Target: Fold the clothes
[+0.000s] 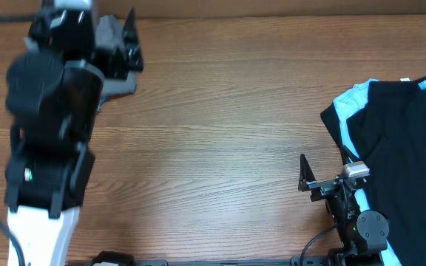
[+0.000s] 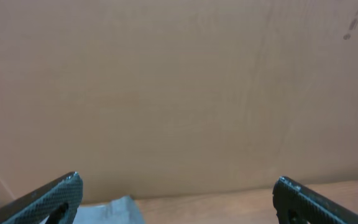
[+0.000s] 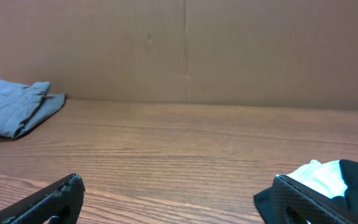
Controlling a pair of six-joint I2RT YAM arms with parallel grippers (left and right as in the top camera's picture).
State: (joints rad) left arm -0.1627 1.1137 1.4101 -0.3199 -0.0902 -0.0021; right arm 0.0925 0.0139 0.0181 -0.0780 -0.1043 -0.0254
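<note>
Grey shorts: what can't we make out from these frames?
- Grey shorts: in the overhead view they are mostly hidden under the left arm. The left wrist view shows only a corner at its bottom edge. The right wrist view has them far off, bunched, and cut by its left edge. Layout, waistband and pocket are unreadable.
- Black garment: cut off by the overhead view's right edge, and the right wrist view shows only a corner. What kind of garment it is cannot be told.

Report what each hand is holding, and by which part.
Nothing is held: the left hand and the right hand both stand open and empty.
</note>
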